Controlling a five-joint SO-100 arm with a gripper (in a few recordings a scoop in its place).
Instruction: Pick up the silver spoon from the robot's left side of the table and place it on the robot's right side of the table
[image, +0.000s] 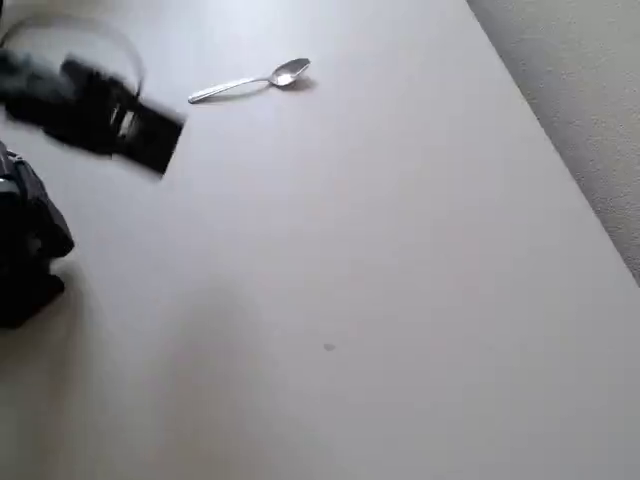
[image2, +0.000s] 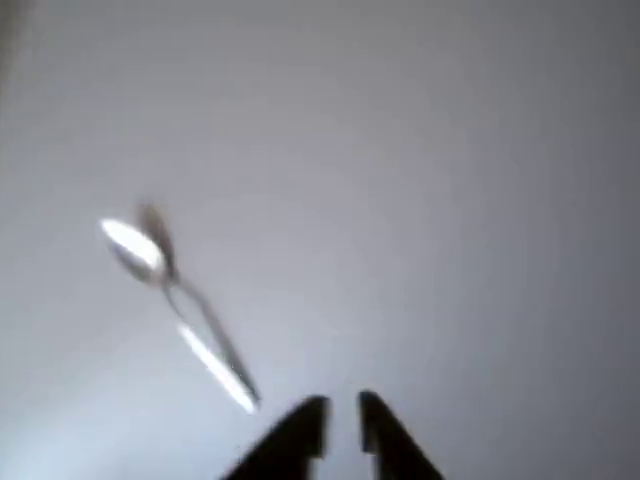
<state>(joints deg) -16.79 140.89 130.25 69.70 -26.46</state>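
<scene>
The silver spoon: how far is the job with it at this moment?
Nothing looks done yet: the silver spoon lies flat on the table, near the top of the overhead view. In hand: the gripper is near the handle end, fingers slightly apart and empty; the wrist view is blurred. Left: grasp it, lift it, carry it across and set it down.

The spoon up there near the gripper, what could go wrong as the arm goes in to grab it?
1. The silver spoon lies flat on the smooth table, so the fingers may slide off its slim handle or nudge it away.
2. In the wrist view the gripper has only a narrow gap and sits right of the handle end, so it might close on nothing.
</scene>
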